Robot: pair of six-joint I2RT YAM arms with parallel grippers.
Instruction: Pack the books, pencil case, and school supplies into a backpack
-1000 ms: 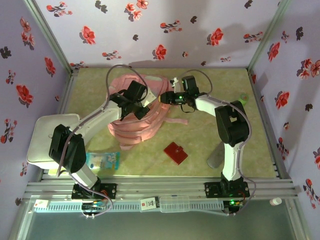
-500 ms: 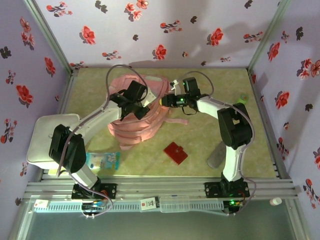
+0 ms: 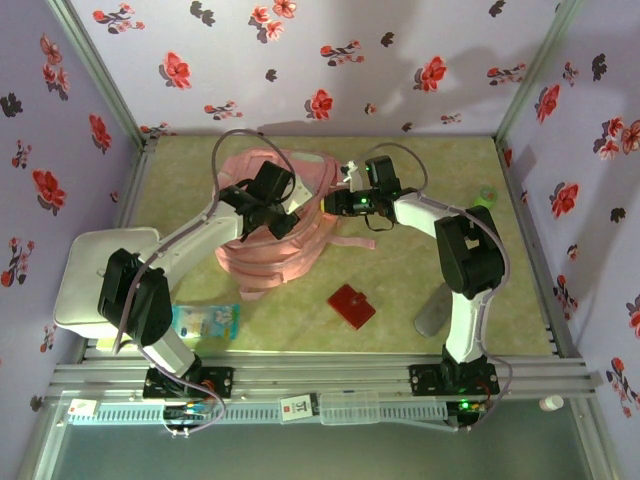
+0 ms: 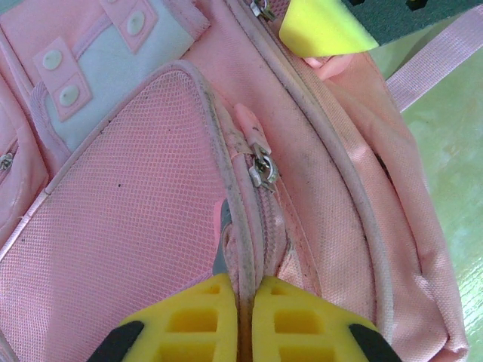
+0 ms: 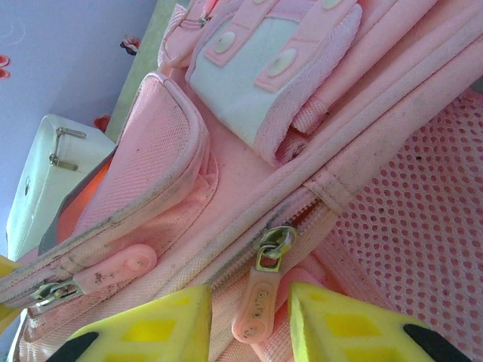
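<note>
— On the green desk [image 3: 420, 160], centre-left: large pale pink fabric backpack [image 3: 290, 262], lying flat. Left claw [image 4: 245, 290]?
— Closed. Pinching the piped seam beside the backpack's mesh pocket.
— Right claw [image 5: 250, 294]?
— Fingers apart, straddling a pink zip pull [image 5: 256, 305]. A gap shows on each side; not clamped.
— Loose items?
— Flat red square piece [image 3: 351, 306] on the desk near the backpack's front edge. Grey oblong pouch [image 3: 432, 316] by the right arm. Blue picture-cover paperback [image 3: 205, 320] at near left.
</note>
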